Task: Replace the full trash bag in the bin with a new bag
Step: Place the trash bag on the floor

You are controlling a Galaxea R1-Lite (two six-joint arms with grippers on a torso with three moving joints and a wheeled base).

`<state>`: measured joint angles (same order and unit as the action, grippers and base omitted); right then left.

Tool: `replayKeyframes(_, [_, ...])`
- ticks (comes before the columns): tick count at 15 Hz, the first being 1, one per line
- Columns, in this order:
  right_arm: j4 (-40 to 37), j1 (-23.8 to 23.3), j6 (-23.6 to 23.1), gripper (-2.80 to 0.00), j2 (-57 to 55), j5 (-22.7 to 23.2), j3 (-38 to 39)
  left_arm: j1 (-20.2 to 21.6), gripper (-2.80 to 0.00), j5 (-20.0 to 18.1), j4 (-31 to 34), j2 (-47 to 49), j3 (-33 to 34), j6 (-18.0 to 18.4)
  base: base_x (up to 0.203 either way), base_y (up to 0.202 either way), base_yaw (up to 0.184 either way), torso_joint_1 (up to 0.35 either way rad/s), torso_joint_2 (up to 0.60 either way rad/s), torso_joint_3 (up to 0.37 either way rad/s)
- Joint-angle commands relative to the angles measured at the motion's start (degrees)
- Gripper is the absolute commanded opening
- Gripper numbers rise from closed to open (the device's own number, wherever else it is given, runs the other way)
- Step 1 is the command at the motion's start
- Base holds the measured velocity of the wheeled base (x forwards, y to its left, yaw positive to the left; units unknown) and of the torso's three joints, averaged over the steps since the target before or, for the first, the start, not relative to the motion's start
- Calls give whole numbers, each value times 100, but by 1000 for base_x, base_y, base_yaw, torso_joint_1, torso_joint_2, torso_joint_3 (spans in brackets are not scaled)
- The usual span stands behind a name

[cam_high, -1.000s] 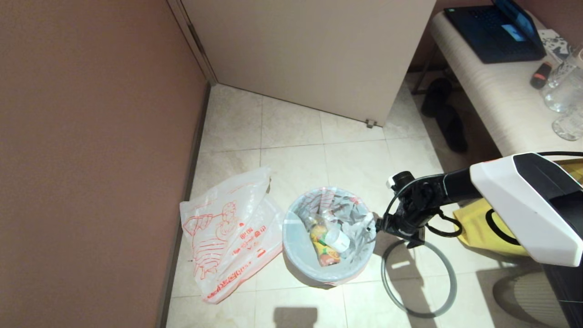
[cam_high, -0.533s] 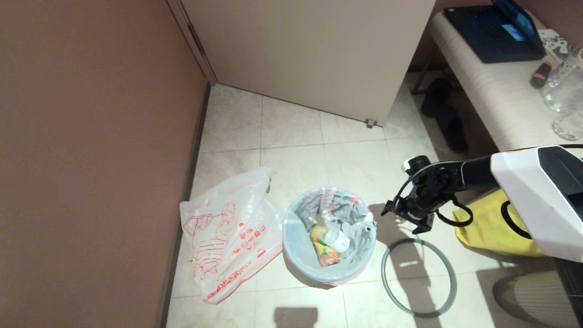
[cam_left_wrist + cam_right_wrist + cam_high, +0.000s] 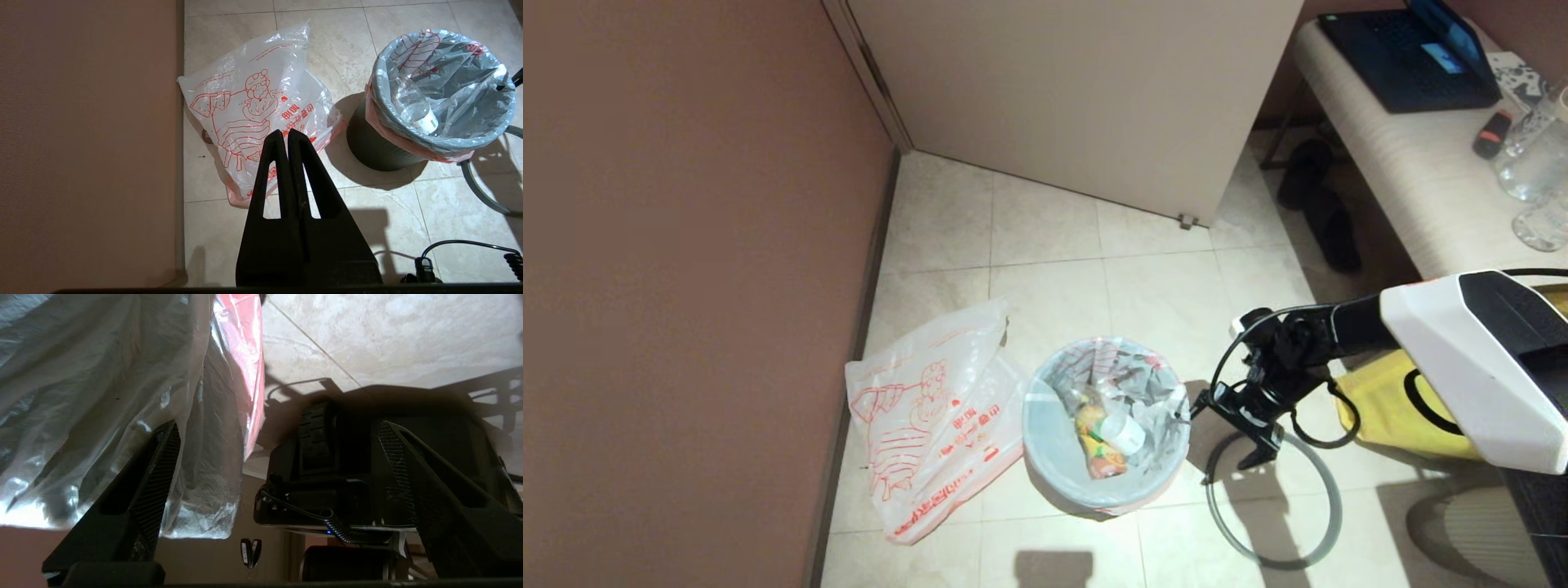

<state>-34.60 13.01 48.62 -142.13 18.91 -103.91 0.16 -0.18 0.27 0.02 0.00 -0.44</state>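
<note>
The bin [image 3: 374, 147] is a black bucket on the tiled floor, lined by the full trash bag [image 3: 1054, 437], which holds a yellow-orange packet and a white cup. Its pink band folds over the rim. My right gripper [image 3: 1221, 433] is open at the bin's right rim. In the right wrist view the bag's plastic [image 3: 212, 428] hangs between its spread fingers [image 3: 161, 469], next to one of them. The new bag [image 3: 931, 416], with its red cartoon drawing, lies flat left of the bin. My left gripper [image 3: 286, 132] is shut and empty, above the new bag's near edge.
The grey hoop [image 3: 1278, 564] lies on the floor right of the bin, under my right arm. A yellow tote [image 3: 1388, 408] sits beyond it. A bench [image 3: 1405, 180] with a laptop and glasses stands far right, black slippers [image 3: 1327, 212] below. The brown wall [image 3: 686, 286] runs along the left.
My right gripper drew back up and to the right, then came down again to the bin's right rim. The bin and its bag shifted slightly left.
</note>
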Motion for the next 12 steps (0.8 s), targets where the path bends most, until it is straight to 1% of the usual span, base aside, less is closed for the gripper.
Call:
replayKeyframes(1, [-18,152,-1,0,-239,-109,-23,2,-280,0,0,6,0,-1,0,0,0,0,0,0])
replayKeyframes(3, [-4,180,-13,0,-467,-510,-137,2,-280,1,0,6,0,-9,0,0,0,0,0,0])
replayKeyframes(6, [15,115,-129,0,-588,-582,-270,2,-280,-2,0,-2,0,-5,0,0,0,0,0,0])
replayKeyframes(7, [14,97,-125,0,-542,-513,-279,1,-280,-2,0,6,0,-6,0,0,0,0,0,0])
replayKeyframes(9, [14,101,-129,0,-275,-478,-167,2,-280,-1,0,1,0,-8,0,0,0,0,0,0])
replayKeyframes(10, [24,114,-132,0,-102,-539,-39,2,-280,1,0,6,0,-9,0,0,0,0,0,0])
replayKeyframes(11, [30,124,-137,0,68,-699,57,2,-280,1,0,6,0,-9,0,0,0,0,0,0])
replayKeyframes(12, [35,128,-201,0,256,-964,159,2,-280,-2,0,-1,0,-9,0,0,0,0,0,0])
